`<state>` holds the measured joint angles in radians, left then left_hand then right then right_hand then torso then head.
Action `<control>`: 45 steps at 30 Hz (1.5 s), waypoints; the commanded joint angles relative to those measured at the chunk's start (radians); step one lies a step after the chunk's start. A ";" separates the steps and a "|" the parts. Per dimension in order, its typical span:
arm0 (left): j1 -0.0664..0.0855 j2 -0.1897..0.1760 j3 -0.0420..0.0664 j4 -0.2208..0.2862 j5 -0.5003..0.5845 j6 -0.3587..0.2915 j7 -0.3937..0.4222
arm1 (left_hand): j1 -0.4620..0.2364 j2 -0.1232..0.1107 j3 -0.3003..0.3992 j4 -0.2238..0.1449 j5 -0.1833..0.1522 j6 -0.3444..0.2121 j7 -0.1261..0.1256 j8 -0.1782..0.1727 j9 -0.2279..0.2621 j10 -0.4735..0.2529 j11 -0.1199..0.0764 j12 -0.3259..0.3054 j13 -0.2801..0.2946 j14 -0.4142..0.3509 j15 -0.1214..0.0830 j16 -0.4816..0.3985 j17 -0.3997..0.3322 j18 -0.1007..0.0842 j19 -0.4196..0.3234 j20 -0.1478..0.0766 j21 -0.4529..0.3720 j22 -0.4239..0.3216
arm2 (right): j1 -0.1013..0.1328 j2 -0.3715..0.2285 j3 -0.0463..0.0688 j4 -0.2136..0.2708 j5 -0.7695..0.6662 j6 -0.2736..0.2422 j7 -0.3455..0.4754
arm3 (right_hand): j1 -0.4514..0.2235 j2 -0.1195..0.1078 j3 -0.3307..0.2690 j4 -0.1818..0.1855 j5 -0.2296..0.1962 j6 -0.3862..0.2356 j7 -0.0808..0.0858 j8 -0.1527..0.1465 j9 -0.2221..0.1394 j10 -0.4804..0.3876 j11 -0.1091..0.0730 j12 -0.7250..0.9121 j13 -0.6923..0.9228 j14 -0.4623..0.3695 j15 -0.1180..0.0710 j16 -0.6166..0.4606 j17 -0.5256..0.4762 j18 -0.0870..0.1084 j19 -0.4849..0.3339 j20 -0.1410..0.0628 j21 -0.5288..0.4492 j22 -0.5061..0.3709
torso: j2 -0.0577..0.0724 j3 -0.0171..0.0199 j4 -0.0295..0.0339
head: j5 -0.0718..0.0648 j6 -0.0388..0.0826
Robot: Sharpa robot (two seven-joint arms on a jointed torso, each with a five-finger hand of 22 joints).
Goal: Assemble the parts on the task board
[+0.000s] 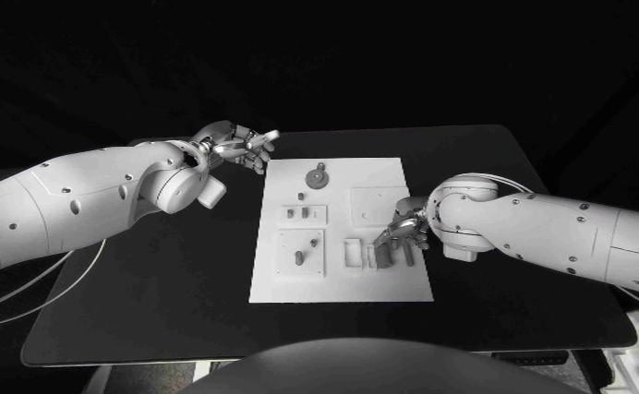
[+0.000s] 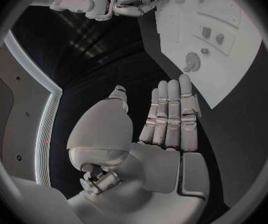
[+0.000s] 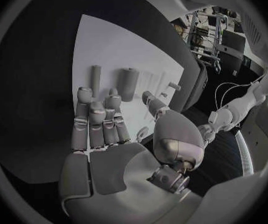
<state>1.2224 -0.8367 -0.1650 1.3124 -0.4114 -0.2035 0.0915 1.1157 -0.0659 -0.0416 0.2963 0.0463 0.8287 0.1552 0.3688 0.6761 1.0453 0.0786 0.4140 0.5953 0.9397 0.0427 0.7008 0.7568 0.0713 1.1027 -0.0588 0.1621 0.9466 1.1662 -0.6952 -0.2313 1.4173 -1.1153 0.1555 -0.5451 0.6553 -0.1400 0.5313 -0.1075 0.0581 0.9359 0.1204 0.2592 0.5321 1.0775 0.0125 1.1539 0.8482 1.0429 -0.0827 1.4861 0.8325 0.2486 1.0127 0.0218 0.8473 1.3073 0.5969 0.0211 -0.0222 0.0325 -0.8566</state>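
Observation:
The white task board [image 1: 340, 274] lies in the middle of the black table. At its far end sits a round part [image 1: 317, 175], which also appears in the left wrist view [image 2: 191, 62]. Two upright-lying cylinder parts [image 1: 369, 254] rest on the board's right side. My right hand [image 1: 400, 232] hovers just above them, fingers partly bent and holding nothing. In the right wrist view the two cylinders [image 3: 95, 77] [image 3: 129, 83] lie just past its fingertips [image 3: 99, 127]. My left hand [image 1: 237, 147] hangs off the board's far left corner with straight fingers [image 2: 171, 119], empty.
Small pegs stand in square plates on the board's left half [image 1: 302, 214] [image 1: 304, 254]. A raised square plate [image 1: 376, 202] sits under my right wrist. Black table [image 1: 160, 283] surrounds the board, with its edges close at the front and back.

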 commanded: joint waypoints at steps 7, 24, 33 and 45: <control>0.001 0.001 0.001 0.004 0.003 0.000 0.012 | -0.011 0.000 0.001 0.001 0.002 -0.006 0.000 0.004 -0.002 0.002 -0.006 -0.006 -0.001 0.000 -0.004 0.006 -0.001 0.018 0.005 -0.001 -0.007 -0.001 | -0.010 0.017 0.000 -0.022 -0.013 0.028 0.006 | -0.002 0.015 -0.005 0.003 0.000 0.004 0.002 0.005 0.002 -0.007 -0.002 0.006 0.002 -0.001 -0.004 0.005 0.001 0.013 -0.006 -0.002 0.004 0.014 | 0.000 -0.0003 0.0000 | 0.001 -0.002; 0.001 0.002 0.001 0.005 0.003 0.005 0.008 | -0.013 -0.001 0.003 0.001 0.002 -0.006 0.000 0.004 -0.002 0.002 -0.006 -0.007 -0.001 -0.001 -0.004 0.006 -0.002 0.018 0.005 -0.001 -0.008 -0.002 | -0.033 0.043 -0.001 -0.051 -0.020 0.031 0.006 | 0.002 0.029 -0.012 -0.005 0.001 0.005 0.001 0.006 0.004 -0.008 -0.003 0.008 0.002 -0.002 -0.005 0.007 0.001 0.013 -0.008 -0.002 0.006 0.015 | 0.000 0.0002 -0.0011 | 0.005 -0.008; 0.001 0.001 0.001 0.005 0.003 0.005 0.008 | -0.015 -0.001 0.004 0.001 0.002 -0.006 0.000 0.004 -0.002 0.002 -0.006 -0.007 -0.001 -0.001 -0.004 0.006 -0.002 0.018 0.005 -0.001 -0.008 -0.002 | -0.037 0.049 -0.001 -0.059 -0.027 0.032 0.002 | 0.048 0.086 -0.027 -0.082 0.012 0.009 0.000 0.011 0.009 -0.008 -0.004 0.011 0.004 -0.002 -0.005 0.010 0.000 0.013 -0.009 0.000 0.012 0.017 | 0.000 0.0002 -0.0003 | 0.004 -0.009; 0.001 0.001 0.001 0.006 0.003 0.005 0.007 | -0.016 -0.001 0.005 0.001 0.002 -0.006 0.000 0.004 -0.003 0.002 -0.006 -0.007 -0.001 -0.001 -0.004 0.006 -0.002 0.018 0.005 -0.001 -0.008 -0.002 | -0.037 0.048 -0.002 -0.063 -0.033 0.010 0.004 | 0.138 0.160 -0.032 -0.185 0.124 0.022 -0.004 0.018 0.015 0.002 -0.007 0.013 0.001 0.007 -0.004 0.013 -0.003 0.013 -0.003 0.004 0.020 0.016 | 0.000 -0.0003 -0.0011 | 0.000 -0.013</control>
<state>1.2225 -0.8365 -0.1650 1.3150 -0.4114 -0.2027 0.0901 1.1078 -0.0659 -0.0416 0.2963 0.0463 0.8288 0.1552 0.3688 0.6745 1.0453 0.0786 0.4141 0.5953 0.9398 0.0427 0.7008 0.7562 0.0697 1.1025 -0.0586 0.1583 0.9458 1.1373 -0.6472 -0.2279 1.3576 -1.1293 0.1611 -0.5390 0.7714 0.0047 0.5009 -0.2900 0.1784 0.9515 0.1178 0.2742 0.5478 1.0740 0.0089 1.1617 0.8502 1.0444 -0.0878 1.4946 0.8306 0.2487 1.0092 0.0252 0.8617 1.3073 0.5967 0.0210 -0.0229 0.0337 -0.8691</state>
